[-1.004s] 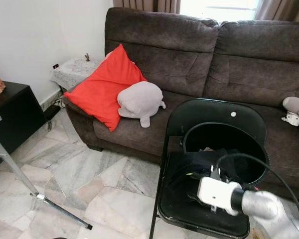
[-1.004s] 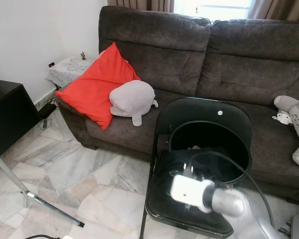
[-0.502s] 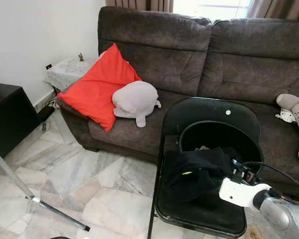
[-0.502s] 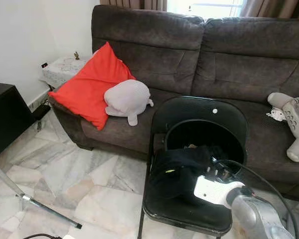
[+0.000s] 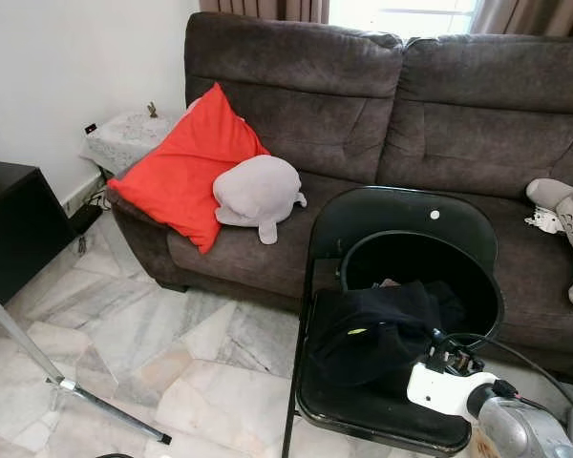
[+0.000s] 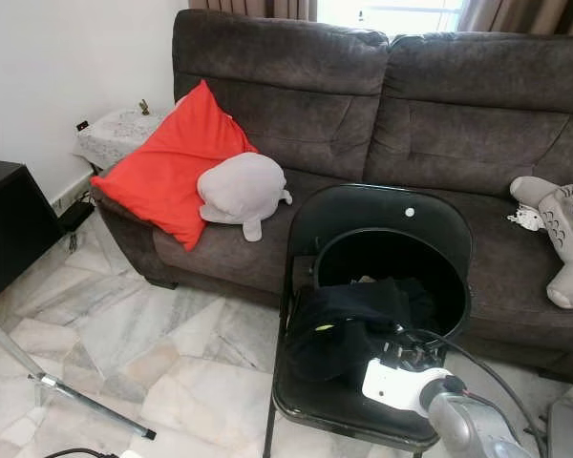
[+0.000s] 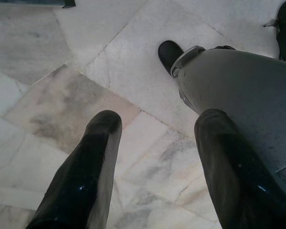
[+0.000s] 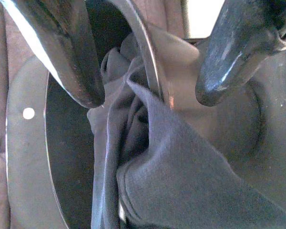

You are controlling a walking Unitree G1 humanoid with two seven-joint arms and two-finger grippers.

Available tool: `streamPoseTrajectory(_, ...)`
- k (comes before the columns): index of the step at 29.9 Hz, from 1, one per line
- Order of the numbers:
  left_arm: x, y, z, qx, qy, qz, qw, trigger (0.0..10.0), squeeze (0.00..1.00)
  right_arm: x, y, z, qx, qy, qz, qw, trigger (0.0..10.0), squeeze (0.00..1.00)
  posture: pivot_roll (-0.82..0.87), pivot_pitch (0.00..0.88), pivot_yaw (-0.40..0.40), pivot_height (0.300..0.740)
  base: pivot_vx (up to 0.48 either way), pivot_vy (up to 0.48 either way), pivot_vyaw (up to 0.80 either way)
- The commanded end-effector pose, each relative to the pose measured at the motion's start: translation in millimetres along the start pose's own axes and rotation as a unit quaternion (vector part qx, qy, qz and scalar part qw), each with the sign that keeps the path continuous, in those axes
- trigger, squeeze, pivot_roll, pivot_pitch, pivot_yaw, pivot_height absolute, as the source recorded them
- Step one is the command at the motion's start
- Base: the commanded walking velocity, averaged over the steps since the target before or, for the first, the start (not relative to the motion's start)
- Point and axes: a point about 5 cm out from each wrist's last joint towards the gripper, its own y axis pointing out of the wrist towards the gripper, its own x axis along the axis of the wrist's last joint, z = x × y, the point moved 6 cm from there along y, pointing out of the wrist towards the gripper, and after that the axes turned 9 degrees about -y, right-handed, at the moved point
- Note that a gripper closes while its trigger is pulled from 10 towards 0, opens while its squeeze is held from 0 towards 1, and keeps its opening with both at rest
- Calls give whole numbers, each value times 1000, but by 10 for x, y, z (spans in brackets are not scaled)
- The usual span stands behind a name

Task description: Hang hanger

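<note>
A black folding chair (image 5: 408,212) stands in front of the sofa. A black garment (image 5: 382,320) lies crumpled on its seat, with a small pale green bit (image 5: 360,332) in the folds. My right gripper (image 8: 150,98) is open just above the garment's right side, at the seat's front right; its white wrist (image 5: 443,387) hangs over the seat edge. In the right wrist view the dark cloth (image 8: 181,176) and a black bin's rim (image 8: 26,143) lie under the fingers. My left gripper (image 7: 159,121) hangs open over the marble floor beside my leg (image 7: 238,90).
A dark brown sofa (image 5: 458,114) holds a red cushion (image 5: 186,167), a grey plush (image 5: 258,191) and a grey toy (image 5: 568,215) at the right. A black cabinet (image 5: 14,224) and a metal stand leg (image 5: 67,386) are at the left. Marble floor (image 5: 172,353) lies open left of the chair.
My right wrist has shifted from over the middle of the seat to its front right corner, uncovering the garment. The camera has also shifted a little.
</note>
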Motion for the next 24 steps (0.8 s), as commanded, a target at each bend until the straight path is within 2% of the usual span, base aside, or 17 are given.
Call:
streamPoseTrajectory(1,-51,-9,50,6,6,8,1000,10000,0,25,35,-1,-5,-5,-5,1000,10000,0,-63,31,55,740,0,0,0)
streamPoseTrajectory(8,-56,-10,56,6,8,8,1000,10000,0,89,136,-150,-52,-15,-21,998,10000,0,-55,22,59,740,0,0,0)
streamPoseTrajectory(18,-59,-12,65,6,10,8,1000,10000,0,216,229,-39,-41,-18,-48,998,10000,0,-46,21,63,740,0,0,0)
streamPoseTrajectory(24,-60,-13,70,7,11,9,1000,10000,0,305,257,-196,-84,-20,-66,994,10000,0,-44,25,64,740,0,0,0)
